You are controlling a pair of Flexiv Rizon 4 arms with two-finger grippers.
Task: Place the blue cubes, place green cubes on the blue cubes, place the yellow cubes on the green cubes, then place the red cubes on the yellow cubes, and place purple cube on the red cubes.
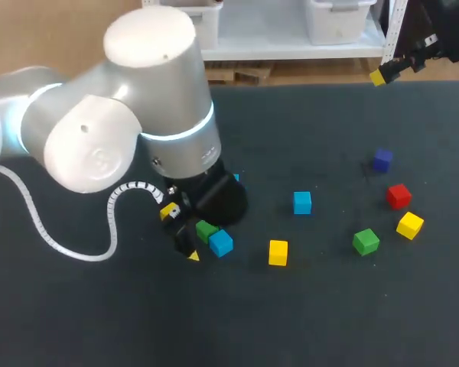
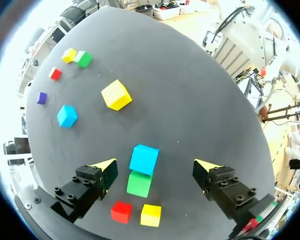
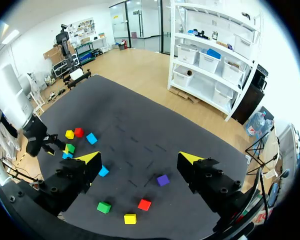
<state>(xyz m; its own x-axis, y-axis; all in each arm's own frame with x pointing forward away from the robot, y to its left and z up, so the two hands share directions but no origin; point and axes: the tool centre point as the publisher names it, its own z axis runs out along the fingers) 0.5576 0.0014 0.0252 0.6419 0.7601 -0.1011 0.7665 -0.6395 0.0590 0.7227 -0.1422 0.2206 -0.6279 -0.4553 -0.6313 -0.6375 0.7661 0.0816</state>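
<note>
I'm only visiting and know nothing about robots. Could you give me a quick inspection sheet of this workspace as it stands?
Surface: dark table, flat.
Job's things: nothing stacked yet. A green cube and a blue cube lie side by side between the left gripper's fingers. A red cube and a yellow cube sit next to the green one, nearer the wrist. The purple cube is on the table's right side, with more cubes scattered singly.
Clutter: nothing seen.
Grippers: left gripper open, low over the green and blue pair. Right gripper open, high above the table.
Cables: white coiled cable loops from the left arm over the table.
Surroundings: nothing seen reaching over the table.
</note>
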